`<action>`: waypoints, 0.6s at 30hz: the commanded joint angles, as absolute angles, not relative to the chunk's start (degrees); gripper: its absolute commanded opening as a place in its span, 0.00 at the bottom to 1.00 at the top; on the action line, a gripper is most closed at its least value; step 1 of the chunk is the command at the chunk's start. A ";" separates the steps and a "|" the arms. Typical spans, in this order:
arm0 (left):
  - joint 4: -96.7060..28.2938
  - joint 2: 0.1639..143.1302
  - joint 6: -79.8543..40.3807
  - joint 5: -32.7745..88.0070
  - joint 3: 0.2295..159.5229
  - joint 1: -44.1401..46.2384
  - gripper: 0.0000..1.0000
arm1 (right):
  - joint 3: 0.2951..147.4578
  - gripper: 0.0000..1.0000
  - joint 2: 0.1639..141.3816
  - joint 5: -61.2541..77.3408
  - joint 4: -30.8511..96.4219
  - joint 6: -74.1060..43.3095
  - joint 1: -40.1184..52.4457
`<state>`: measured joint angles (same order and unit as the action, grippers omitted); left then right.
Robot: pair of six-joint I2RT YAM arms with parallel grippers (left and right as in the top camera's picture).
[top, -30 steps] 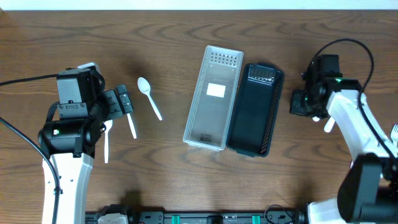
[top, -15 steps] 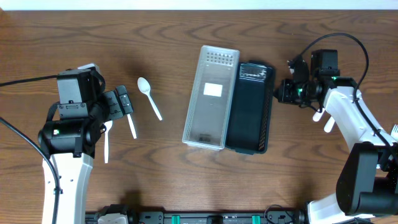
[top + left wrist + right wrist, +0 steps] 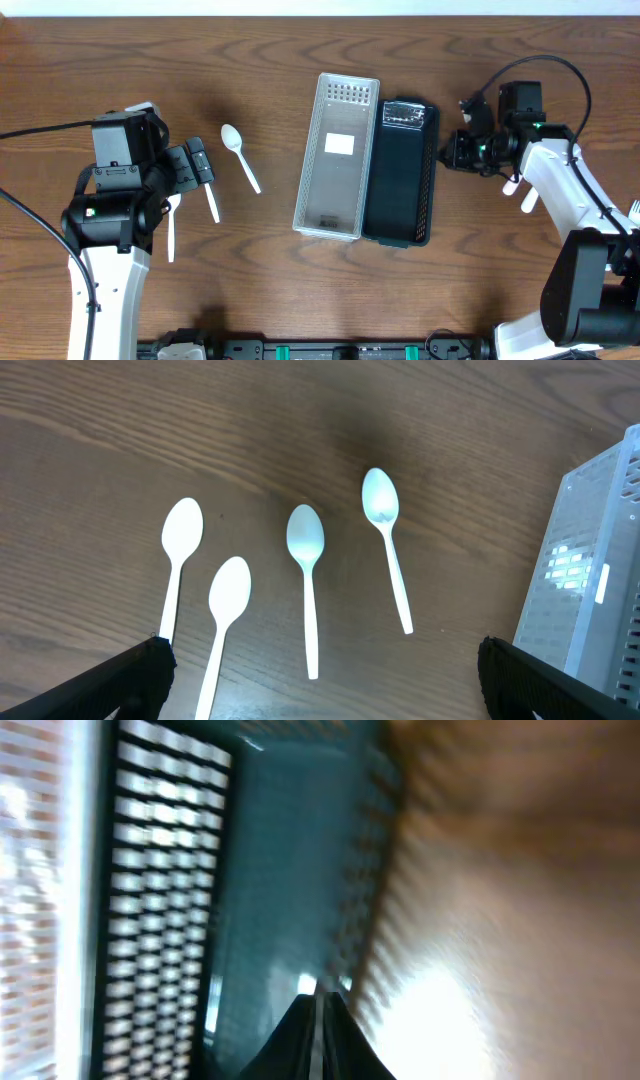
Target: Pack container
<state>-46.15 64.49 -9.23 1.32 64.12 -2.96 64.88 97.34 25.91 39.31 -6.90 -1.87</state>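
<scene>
Both clear tray (image 3: pixel 335 190) and black tray (image 3: pixel 400 190) are shifted slightly left on the desk (image 3: pixel 270 60) by the closed, empty right tool (image 3: pixel 318 1010); four spoons (image 3: pixel 305 538) are left unpacked.

Left arm (image 3: pixel 108 288) and right arm (image 3: pixel 566 190): white links, black joints and wrist blocks, looping black cables (image 3: pixel 45 128), small green lights (image 3: pixel 92 212), perhaps LEDs.

My right wrist view is badly smeared: the black basket (image 3: pixel 290 890) is blurred but plain, its rows of holes and solid floor showing, and the pale band along the left edge is beyond telling. In the left wrist view the clear container (image 3: pixel 595 570) runs off the right edge. The leftmost spoon (image 3: pixel 180 540) loses its handle behind a finger (image 3: pixel 125 680) of the left gripper (image 3: pixel 320 665) (its neighbour (image 3: pixel 228 595) runs off the bottom).
</scene>
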 commanded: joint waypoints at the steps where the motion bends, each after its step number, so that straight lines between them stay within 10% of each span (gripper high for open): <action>1: -46.48 64.36 -10.17 1.10 65.01 -3.14 0.98 | 65.91 0.08 97.38 17.58 40.49 -7.25 -2.35; 18: -46.50 64.36 -10.17 1.13 65.01 -3.14 0.98 | 65.89 0.10 97.54 21.21 36.71 -8.12 4.62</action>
<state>-46.28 64.49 -9.23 1.32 64.12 -2.96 64.88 97.34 20.08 37.71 -7.40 2.83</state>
